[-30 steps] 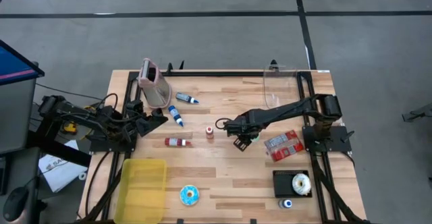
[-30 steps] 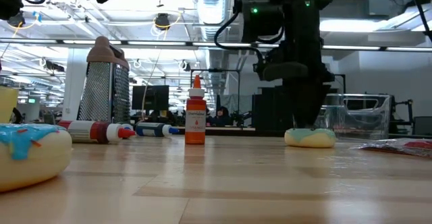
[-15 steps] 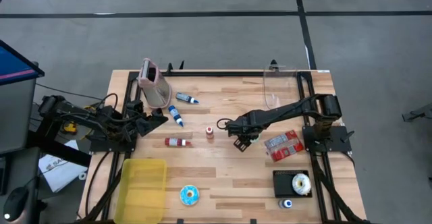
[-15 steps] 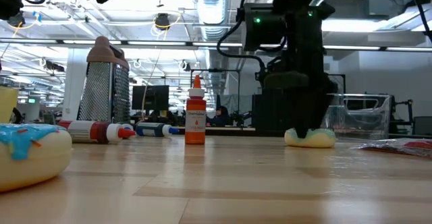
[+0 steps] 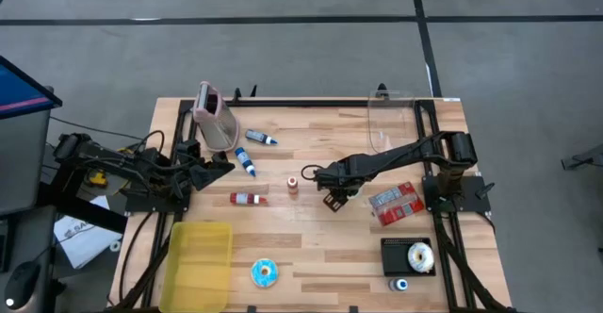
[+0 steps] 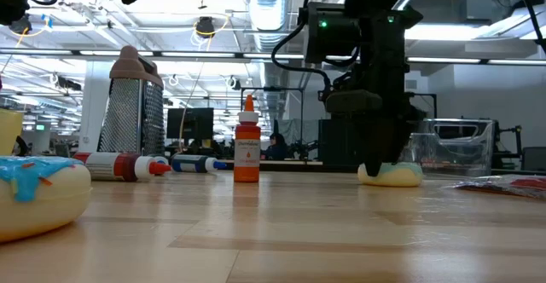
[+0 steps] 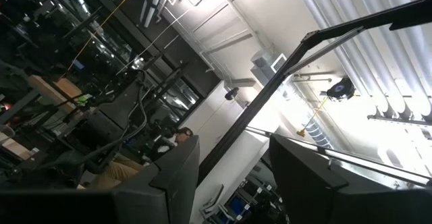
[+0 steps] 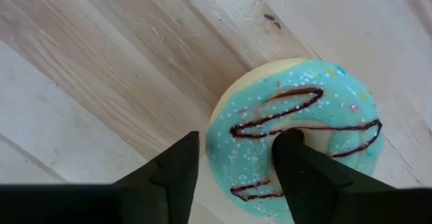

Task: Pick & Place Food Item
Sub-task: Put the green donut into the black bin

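Observation:
A donut with teal icing and chocolate lines [image 8: 297,136] lies flat on the wooden table [image 5: 311,233], right of its middle; the low view shows the donut [image 6: 397,174] too. My right gripper [image 8: 236,146] points down over it. One finger [image 8: 293,163] stands at the donut's hole, the other [image 8: 179,166] just outside its rim. A narrow strip of wood shows between that outer finger and the rim, so the gripper reads as open. My left gripper [image 7: 233,170] waits open at the table's left edge, tilted up toward the ceiling. My right gripper stands astride one side of the donut's ring [image 8: 239,143], coming from above. Whether either finger touches the icing, I cannot tell. The donut rests flat on the table.
An orange bottle [image 5: 293,183] stands left of the right gripper, and a red packet [image 5: 394,202] lies to its right. A grater [image 5: 215,117], small bottles [image 5: 247,162], a yellow tray [image 5: 200,256], a blue donut [image 5: 265,273] and a black tray [image 5: 410,256] are spread around.
My right gripper has come down a little over the teal donut, its fingers reaching lower around the ring. The donut has stayed where it lay.

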Controlling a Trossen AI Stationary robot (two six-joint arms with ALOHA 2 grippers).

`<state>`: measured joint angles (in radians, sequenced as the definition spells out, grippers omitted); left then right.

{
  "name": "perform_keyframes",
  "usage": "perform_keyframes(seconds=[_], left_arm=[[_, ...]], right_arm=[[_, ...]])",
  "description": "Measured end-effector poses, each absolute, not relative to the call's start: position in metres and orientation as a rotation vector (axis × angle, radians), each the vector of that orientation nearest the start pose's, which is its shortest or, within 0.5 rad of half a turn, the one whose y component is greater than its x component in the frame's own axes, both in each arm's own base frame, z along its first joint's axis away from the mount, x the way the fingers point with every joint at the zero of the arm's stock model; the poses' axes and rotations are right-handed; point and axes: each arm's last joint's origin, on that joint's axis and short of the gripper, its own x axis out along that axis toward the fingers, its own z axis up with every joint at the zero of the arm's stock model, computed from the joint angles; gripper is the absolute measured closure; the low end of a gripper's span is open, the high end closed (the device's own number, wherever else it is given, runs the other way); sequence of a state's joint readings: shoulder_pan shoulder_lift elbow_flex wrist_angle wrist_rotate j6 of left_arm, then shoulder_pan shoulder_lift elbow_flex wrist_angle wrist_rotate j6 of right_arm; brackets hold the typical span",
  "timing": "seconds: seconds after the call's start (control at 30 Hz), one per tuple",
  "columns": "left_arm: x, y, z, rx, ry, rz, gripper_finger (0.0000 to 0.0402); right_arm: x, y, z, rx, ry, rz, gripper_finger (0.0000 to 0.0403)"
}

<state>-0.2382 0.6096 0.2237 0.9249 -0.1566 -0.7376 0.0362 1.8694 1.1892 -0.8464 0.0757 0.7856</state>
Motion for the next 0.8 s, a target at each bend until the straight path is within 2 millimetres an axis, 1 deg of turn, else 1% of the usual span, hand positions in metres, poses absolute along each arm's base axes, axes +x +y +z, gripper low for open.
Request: perform_keyframes(seconds=[0.17,0.27,0.33,0.43,0.6,0.7,0.8], left_arm=[[0.133,-0.028,0.268,-0.825,-0.477,-0.275,0.0225],[0.133,-0.028,0.267,-0.825,-0.477,-0.275,0.0225],[0.133,-0.028,0.267,-0.825,-0.477,-0.275,0.0225],[0.133,-0.028,0.267,-0.825,-0.477,-0.275,0.0225],[0.133,-0.028,0.267,-0.823,-0.476,-0.279,0.0225],[0.133,-0.028,0.267,-0.821,-0.476,-0.278,0.0225],[0.133,-0.028,0.267,-0.818,-0.476,-0.278,0.0225]], right_arm=[[0.330,0.010,0.152,0.530,1.423,-0.613,0.0255],[0.330,0.012,0.152,0.507,1.438,-0.569,0.0267],[0.328,0.017,0.155,0.489,1.456,-0.503,0.0272],[0.324,0.029,0.164,0.438,1.481,-0.414,0.0275],[0.315,0.055,0.191,0.299,1.540,-0.270,0.0276],[0.309,0.074,0.213,0.205,1.560,-0.120,0.0276],[0.296,0.095,0.234,0.088,1.585,0.064,0.0276]])
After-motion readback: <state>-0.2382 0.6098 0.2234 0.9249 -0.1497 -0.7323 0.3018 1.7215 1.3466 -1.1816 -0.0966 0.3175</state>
